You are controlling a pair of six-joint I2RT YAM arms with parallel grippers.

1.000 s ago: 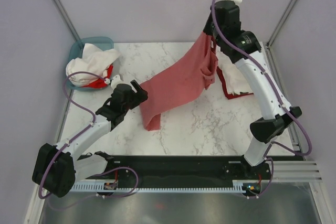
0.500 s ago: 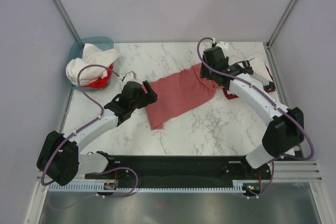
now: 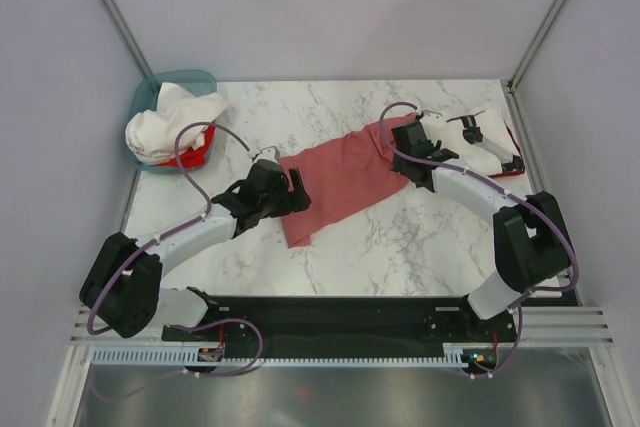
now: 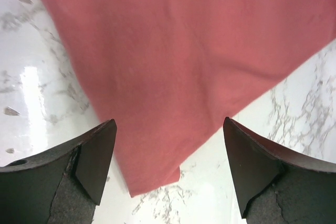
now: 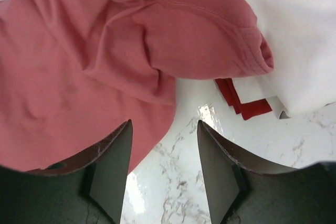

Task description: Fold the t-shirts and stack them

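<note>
A dusty salmon-red t-shirt (image 3: 335,182) lies on the marble table, stretched from lower left to upper right. My left gripper (image 3: 295,190) is open just above its left part; in the left wrist view the shirt's lower corner (image 4: 152,177) lies between the open fingers. My right gripper (image 3: 405,137) is open at the shirt's bunched right end (image 5: 199,40), holding nothing. A stack of white (image 3: 480,142) and dark red (image 5: 247,103) shirts lies at the far right. More white and red shirts (image 3: 170,132) fill the basket.
A teal plastic basket (image 3: 150,92) stands at the back left corner. Grey walls and metal posts close in the table on three sides. A black rail with the arm bases runs along the near edge.
The right gripper came down from high up and let go of the salmon shirt, which now lies on the table. The left gripper moved right over the shirt's left part.
</note>
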